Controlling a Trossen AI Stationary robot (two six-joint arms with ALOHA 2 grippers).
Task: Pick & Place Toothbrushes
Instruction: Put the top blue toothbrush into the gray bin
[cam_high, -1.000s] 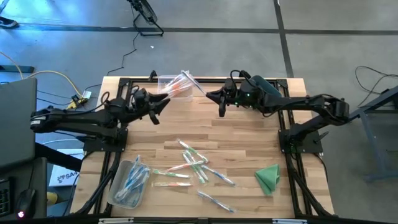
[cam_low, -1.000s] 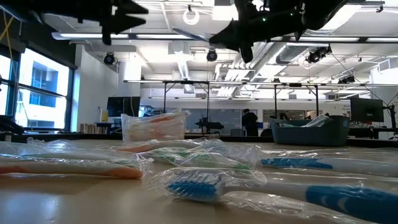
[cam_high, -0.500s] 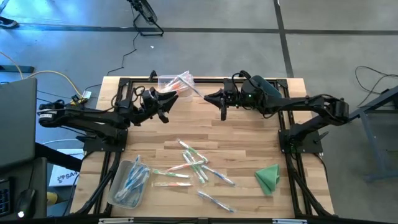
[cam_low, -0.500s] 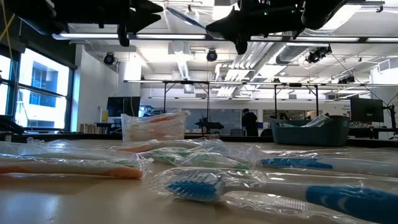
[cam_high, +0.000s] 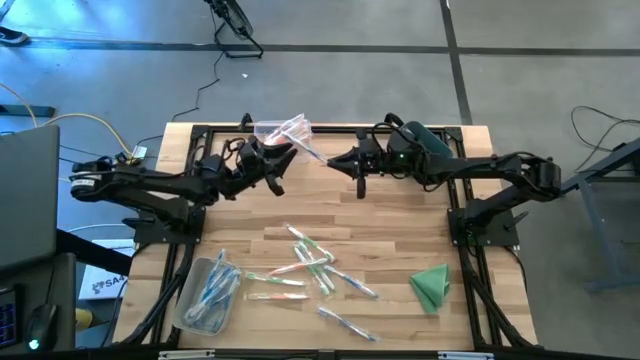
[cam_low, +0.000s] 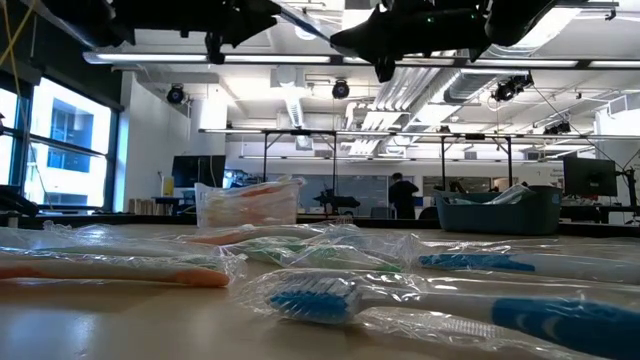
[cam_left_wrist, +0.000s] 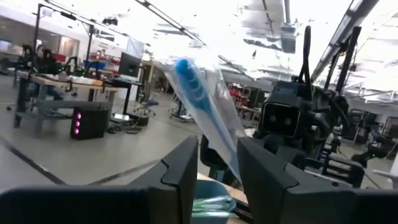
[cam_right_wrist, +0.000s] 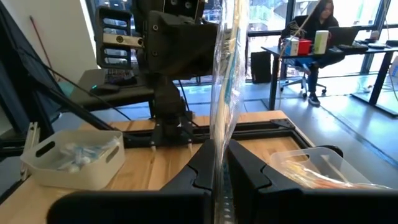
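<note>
Both arms meet near the far edge of the worktop (cam_high: 400, 215), upper centre of the high view, above a wide stretch of bare wood. The right pincer (cam_high: 332, 158) is clamped on a wrapped toothbrush (cam_high: 303, 146) with a blue head, held off the surface. The left pincer (cam_high: 281, 158) is at the same wrapper, fingers parted either side of it; whether they touch it cannot be told.

A clear bin (cam_high: 281, 131) with orange-toned brushes sits at the far edge, partly hidden by the arms. A second bin (cam_high: 186, 305), lower left, holds blue and green ones; its count is unreadable.

About eight loose toothbrushes (cam_high: 312, 262) lie scattered at lower centre. One green cloth (cam_high: 431, 284) lies at lower right.
</note>
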